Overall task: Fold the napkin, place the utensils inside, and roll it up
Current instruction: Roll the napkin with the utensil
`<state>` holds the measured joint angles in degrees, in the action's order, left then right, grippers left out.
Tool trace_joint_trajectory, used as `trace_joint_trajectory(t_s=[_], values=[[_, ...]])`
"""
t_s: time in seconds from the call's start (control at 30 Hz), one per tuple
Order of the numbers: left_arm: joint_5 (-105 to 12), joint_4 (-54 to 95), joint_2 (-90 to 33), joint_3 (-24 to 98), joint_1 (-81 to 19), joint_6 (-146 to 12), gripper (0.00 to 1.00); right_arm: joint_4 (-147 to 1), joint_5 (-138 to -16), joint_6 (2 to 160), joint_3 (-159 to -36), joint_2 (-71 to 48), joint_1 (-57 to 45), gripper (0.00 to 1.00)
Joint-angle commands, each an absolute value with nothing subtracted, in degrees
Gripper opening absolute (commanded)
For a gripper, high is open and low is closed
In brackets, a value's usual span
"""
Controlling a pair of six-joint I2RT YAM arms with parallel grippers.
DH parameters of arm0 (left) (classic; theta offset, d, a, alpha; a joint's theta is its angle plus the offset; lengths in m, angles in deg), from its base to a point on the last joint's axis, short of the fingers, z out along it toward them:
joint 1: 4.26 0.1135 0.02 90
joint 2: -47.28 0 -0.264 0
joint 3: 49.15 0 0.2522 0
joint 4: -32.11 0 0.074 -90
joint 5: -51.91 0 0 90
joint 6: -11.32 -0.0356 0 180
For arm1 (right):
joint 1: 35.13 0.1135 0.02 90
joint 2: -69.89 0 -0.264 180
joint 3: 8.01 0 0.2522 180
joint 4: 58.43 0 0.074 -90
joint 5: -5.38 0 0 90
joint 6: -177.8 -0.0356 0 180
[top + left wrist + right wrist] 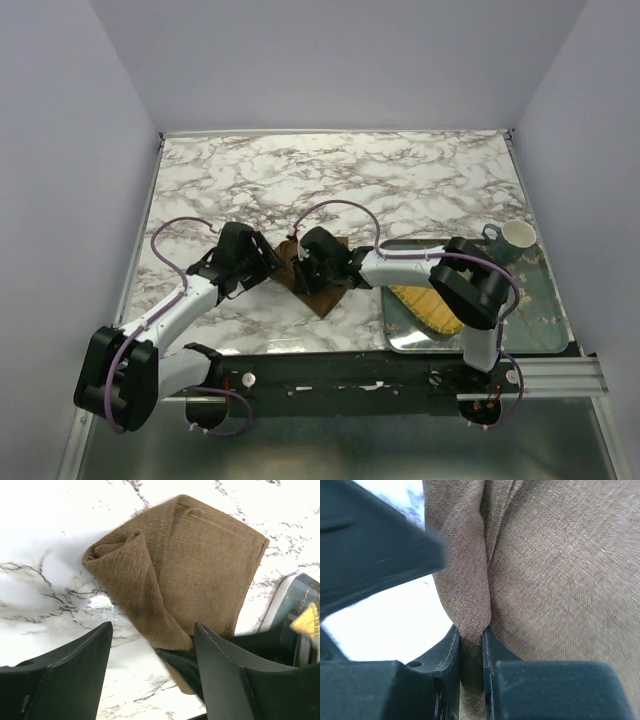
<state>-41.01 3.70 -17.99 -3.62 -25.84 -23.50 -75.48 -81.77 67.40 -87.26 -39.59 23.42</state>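
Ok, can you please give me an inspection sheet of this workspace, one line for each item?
Surface: white marble table with grey veins.
Job's things: brown napkin partly folded at the centre; fork not seen.
Clutter: tray at the right, with a yellow mat on it and a mug at its far end.
Grippers: left gripper open at the napkin; right gripper shut on a napkin fold.
Cables: purple cables loop along both arms.
Surroundings: plain pale walls; nothing else seen.

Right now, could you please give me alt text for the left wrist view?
A brown napkin, one side curled over, lies on a white marble table beyond the open left gripper. A tray corner shows at right.
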Motion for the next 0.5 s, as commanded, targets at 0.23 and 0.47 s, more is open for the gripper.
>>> trace_joint_trajectory(t_s=[0.23, 0.47], values=[[-44.6, 7.5, -21.4, -7.3, -25.8, -24.2, 0.8, -57.5, -31.2, 59.3, -82.7, -52.8, 7.8, 0.13], [-41.8, 9.6, -28.3, -4.5, -26.0, -23.7, 0.83, -54.9, -23.6, 57.3, -84.1, -56.2, 6.7, 0.15]])
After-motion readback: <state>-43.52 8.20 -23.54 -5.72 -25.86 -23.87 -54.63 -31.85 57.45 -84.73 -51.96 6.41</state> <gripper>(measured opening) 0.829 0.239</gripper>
